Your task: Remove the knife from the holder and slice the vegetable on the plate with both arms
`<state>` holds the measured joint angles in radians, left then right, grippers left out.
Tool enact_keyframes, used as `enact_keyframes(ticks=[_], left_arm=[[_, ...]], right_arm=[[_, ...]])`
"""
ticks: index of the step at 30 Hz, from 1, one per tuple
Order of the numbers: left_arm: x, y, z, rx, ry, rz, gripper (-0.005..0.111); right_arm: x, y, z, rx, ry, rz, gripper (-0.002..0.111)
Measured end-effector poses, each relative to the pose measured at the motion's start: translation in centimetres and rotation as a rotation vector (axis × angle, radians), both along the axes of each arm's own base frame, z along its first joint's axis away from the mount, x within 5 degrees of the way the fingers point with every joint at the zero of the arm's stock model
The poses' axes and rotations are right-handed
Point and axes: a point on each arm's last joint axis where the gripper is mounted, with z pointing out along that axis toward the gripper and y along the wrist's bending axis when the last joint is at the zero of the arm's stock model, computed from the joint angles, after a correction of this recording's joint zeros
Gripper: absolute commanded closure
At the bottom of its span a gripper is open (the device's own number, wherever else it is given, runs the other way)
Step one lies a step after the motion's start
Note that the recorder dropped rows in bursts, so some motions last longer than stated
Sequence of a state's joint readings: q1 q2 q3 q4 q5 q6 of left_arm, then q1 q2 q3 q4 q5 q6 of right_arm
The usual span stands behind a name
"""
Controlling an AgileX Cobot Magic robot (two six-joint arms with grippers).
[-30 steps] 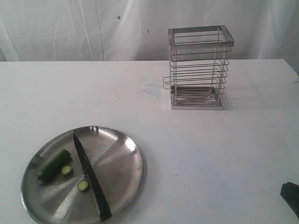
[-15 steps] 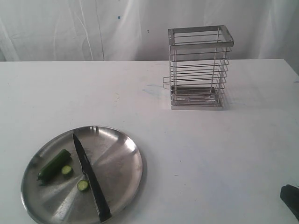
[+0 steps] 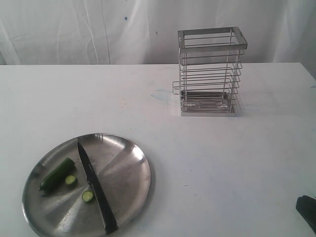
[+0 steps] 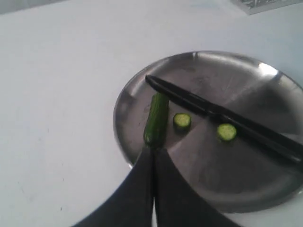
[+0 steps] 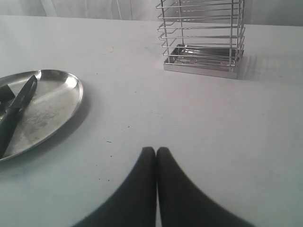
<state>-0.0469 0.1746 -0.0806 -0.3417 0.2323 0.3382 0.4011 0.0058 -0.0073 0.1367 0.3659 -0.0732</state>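
Over the last second almost nothing has shifted: the knife, the slices and the holder lie as they did, and only the dark tip of the right arm at the lower right edge of the exterior view has sunk slightly, which suggests that the cutting is done, though the left arm, out of that view, has come lower and is still moving. The left gripper [image 4: 153, 156] is clenched on nothing, its fingertips pressed together; the uncut end of the vegetable [image 4: 156, 117] lies just ahead of them, inside the rim of the plate [image 4: 124, 98]. The vegetable is a small, glossy, dark green cylinder, and two round slices [image 4: 182, 120] with pale centres rest beyond it, near the knife [image 4: 222, 117], which is laid flat across the plate, slim and matte black from point to handle. The plate is a shallow round of dull steel with a soft sheen and a raised rim, set on a plain white tabletop [image 3: 222, 163]. The right gripper [image 5: 156, 153] is likewise closed and empty, held over bare tabletop, with the plate off to one side and the holder [image 5: 202, 35], an empty basket of thin silver wires, well ahead of it.
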Motion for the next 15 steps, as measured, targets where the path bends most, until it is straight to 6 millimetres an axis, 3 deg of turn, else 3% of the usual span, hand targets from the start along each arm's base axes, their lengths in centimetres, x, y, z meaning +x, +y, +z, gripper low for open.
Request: enact_keyframes(ticks=[4,15], left_arm=[[-0.3,0.4,-1.9,-0.053,0.019,0.067,0.107],[-0.8,0.7,-1.5,-0.017,-0.098,0.084,0.107]], right_arm=[[0.0,0.0,0.0,0.002,0.001,0.000,0.108],[0.0,0.0,0.0,0.002,0.001,0.000,0.108]])
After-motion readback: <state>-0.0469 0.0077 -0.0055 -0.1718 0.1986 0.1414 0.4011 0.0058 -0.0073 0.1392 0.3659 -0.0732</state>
